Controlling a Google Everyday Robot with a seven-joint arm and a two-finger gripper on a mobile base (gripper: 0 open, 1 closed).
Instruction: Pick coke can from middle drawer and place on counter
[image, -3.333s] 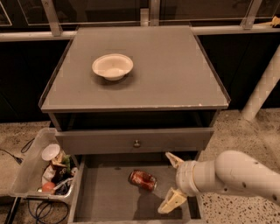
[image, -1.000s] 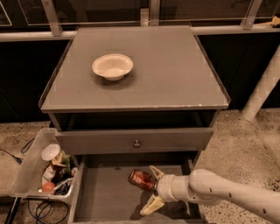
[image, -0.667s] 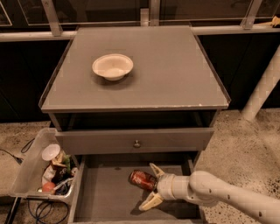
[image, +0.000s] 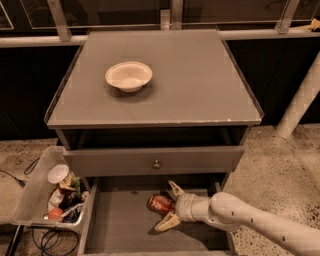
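The coke can (image: 160, 203) lies on its side on the floor of the open middle drawer (image: 120, 225), near the middle towards the back. My gripper (image: 169, 206) reaches in from the right, open, with one finger behind the can and the other in front of it. The can's right end sits between the fingers. The counter (image: 200, 85) is the grey cabinet top above, with a white bowl (image: 128, 76) on its left part.
A drawer front with a round knob (image: 156, 163) juts out just above the open drawer. A clear bin of clutter (image: 47, 195) stands on the floor at the left. A white post (image: 300, 105) stands at the right.
My gripper has moved left across the drawer to the can and now straddles its right end. The can has not moved.
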